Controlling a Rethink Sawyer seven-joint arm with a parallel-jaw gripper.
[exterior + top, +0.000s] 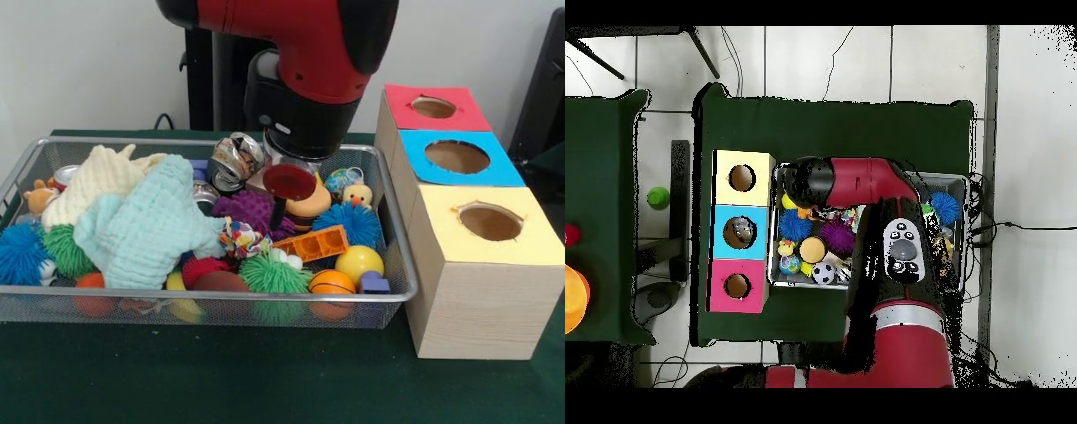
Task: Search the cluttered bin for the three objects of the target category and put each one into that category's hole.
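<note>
The table (265, 380) is being occupied by the bin (402, 256), crowded with toys, left of the boxes. The hole (456, 156) is being shown in the blue-topped middle box. The gripper (284, 190) is being lowered among toys; its state cannot be told.

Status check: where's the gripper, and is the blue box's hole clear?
Gripper low over bin, fingers' state unclear. Hole uncovered. Pale cloths heaped over the toys.
</note>
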